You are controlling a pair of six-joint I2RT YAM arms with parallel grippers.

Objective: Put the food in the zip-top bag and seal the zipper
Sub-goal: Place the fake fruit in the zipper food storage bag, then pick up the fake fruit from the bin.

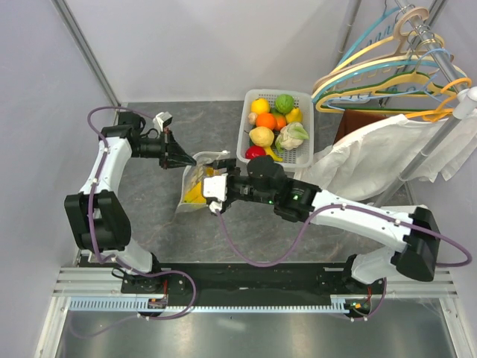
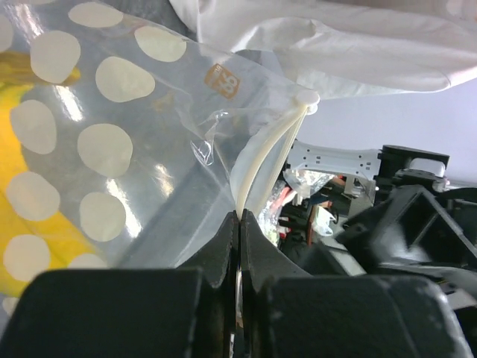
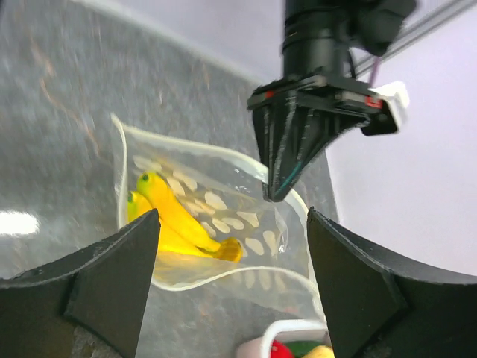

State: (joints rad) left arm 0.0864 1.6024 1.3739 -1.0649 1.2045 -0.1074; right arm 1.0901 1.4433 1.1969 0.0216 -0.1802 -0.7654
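The zip-top bag (image 1: 200, 181) lies left of the basket, its mouth held open, and a yellow banana (image 3: 175, 216) is inside it. My left gripper (image 2: 240, 216) is shut on the zipper (image 2: 264, 160) strip, with the white slider tab (image 2: 307, 101) just beyond. In the top view the left gripper (image 1: 181, 158) meets the bag's upper rim. My right gripper (image 3: 232, 250) hangs open over the bag's mouth with nothing between its fingers (image 3: 112, 276); from above, the right gripper (image 1: 212, 186) covers the bag. More food (image 1: 266, 120) fills the white basket (image 1: 247, 123).
A white cloth garment (image 1: 387, 149) hangs from a rack of coloured hangers (image 1: 387, 74) at the back right, reaching down beside the basket. The basket's rim (image 3: 287, 328) shows at the bottom of the right wrist view. Pale walls close in the left and back.
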